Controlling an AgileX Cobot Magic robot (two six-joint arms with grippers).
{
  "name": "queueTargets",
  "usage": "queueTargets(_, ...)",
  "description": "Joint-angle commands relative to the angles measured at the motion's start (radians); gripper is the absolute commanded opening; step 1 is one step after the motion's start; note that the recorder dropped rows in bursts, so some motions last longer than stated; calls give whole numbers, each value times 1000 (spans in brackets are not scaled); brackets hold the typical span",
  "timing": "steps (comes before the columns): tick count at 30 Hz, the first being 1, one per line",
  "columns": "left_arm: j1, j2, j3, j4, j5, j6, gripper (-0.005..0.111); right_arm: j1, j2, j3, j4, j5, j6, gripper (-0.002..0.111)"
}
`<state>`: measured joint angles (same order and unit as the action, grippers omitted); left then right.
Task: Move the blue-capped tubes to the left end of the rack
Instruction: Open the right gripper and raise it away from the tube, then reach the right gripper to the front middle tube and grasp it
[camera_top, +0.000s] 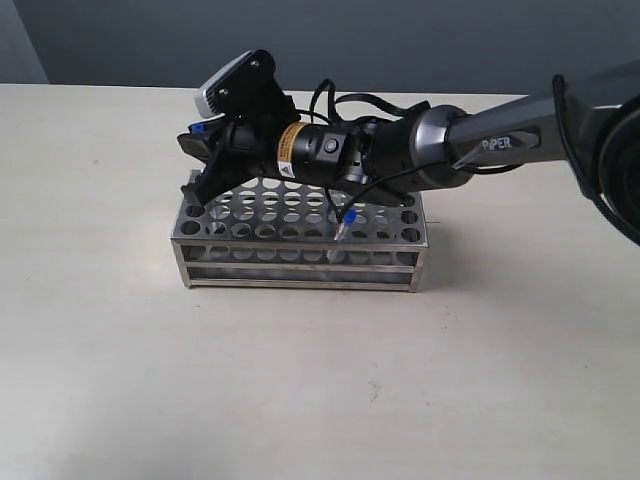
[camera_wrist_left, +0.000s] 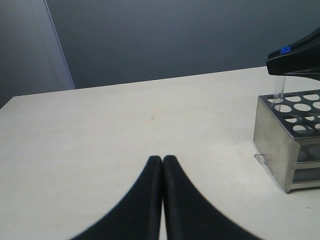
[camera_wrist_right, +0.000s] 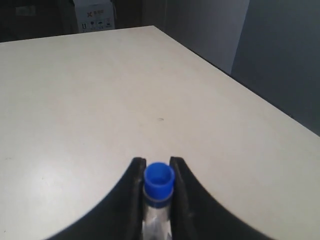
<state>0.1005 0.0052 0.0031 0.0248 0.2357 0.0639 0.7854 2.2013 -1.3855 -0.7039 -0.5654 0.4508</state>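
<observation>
- Right wrist view: right hand (camera_wrist_right: 157, 162) pinches a clear blue-capped tube (camera_wrist_right: 159, 181).
- Left wrist view: left hand (camera_wrist_left: 162, 161) pressed closed, empty.
- Exterior only: the whole shiny, perforated steel rack (camera_top: 300, 262).

rack (camera_top: 300, 262) polished steel, mirror-shiny; desk (camera_top: 300, 400) matt cream, smooth; blue-capped tube (camera_wrist_right: 159, 192) clear body, smooth blue plastic cap; right end effector (camera_wrist_right: 158, 163) and left end effector (camera_wrist_left: 162, 160) matt black, look plastic, finely ribbed inner edges; arm (camera_top: 500, 135) satin grey metal
</observation>
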Motion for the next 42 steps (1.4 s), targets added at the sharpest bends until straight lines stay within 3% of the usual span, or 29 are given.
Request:
queueTargets(1, -4, -5, -3, -2, -5, 0, 1, -7, -4, 4, 10, 36, -6, 1)
queueTargets(6, -4, -5, -3, -2, -5, 0, 1, -7, -4, 4, 10, 47, -2, 1)
queueTargets(13, -4, -5, -3, -2, -5, 0, 1, -7, -4, 4, 10, 52, 20, 40)
queueTargets(21, -4, -5, -3, -2, -5, 0, 1, -7, -31, 4, 10, 71, 20, 41)
queueTargets(26, -4, -5, -3, -2, -5, 0, 1, -11, -201, 4, 108, 324, 16, 41)
queueTargets(30, -4, -5, -3, -2, -5, 0, 1, -41, -335, 9, 45, 470, -12, 41)
queueTargets(36, -4, -5, -3, -2, -5, 0, 1, -136, -514, 173, 63, 390, 6, 41)
queueTargets(42, -4, -5, -3, -2, -5, 0, 1, -168, -640, 509, 108, 200, 8, 41)
